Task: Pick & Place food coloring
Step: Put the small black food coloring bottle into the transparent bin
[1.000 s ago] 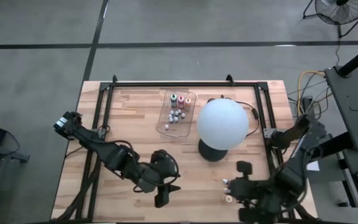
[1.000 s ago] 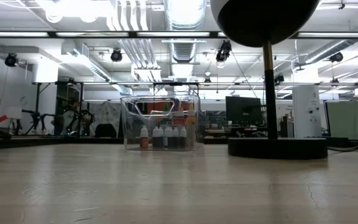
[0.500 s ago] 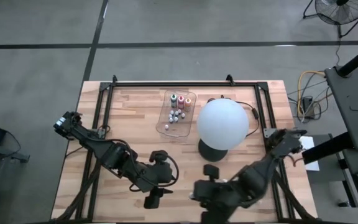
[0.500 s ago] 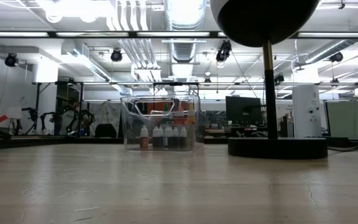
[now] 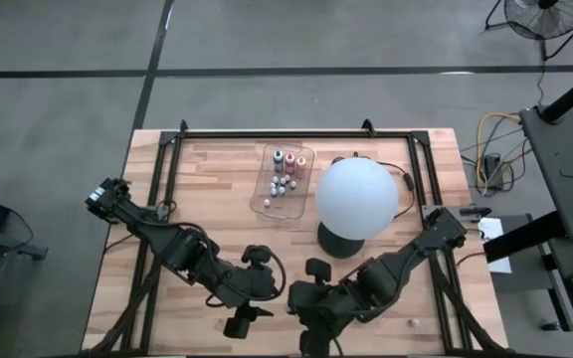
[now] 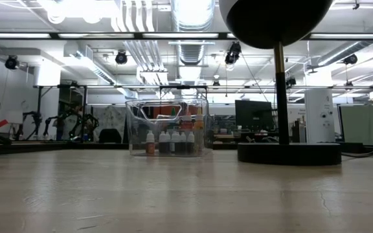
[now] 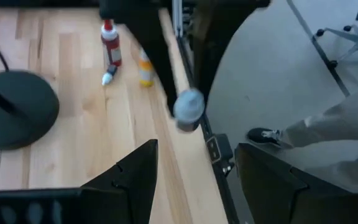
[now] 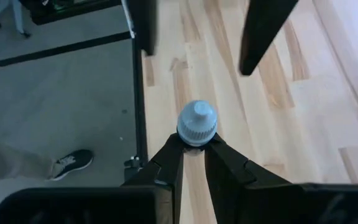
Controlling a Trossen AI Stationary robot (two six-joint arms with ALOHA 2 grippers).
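Observation:
My right gripper (image 8: pixel 194 149) is shut on a small food coloring bottle with a white cap (image 8: pixel 196 123), held over the table's near edge (image 5: pixel 306 336). My left gripper (image 7: pixel 194 186) stands open just left of it (image 5: pixel 242 323), and the bottle (image 7: pixel 188 107) hangs in front of its fingers, apart from them. A red bottle (image 7: pixel 110 42) lies on the wood near the front edge, with a yellow one (image 7: pixel 145 68) beside it. Several more bottles stand in the clear tray (image 5: pixel 267 204) at the far middle, which also shows in the low view (image 6: pixel 135 129). My right gripper pinches the bottle just under its white cap (image 8: pixel 194 142) between its two fingertips. The fingers slant down from above. The cap's top faces back toward the wrist and hides the body. The bottle is lifted clear of the table.
The white globe lamp (image 5: pixel 356 197) on its black base (image 7: pixel 14 109) stands right of the tray. A black frame rail (image 7: pixel 188 74) runs along the table's edge. A person's shoe (image 8: pixel 70 163) is on the floor beyond the near edge.
My right gripper has travelled along the near edge toward the table's left, carrying the bottle level and clear of the wood, and now hangs in front of my left gripper. My left gripper has rolled about its own line, staying where it was.

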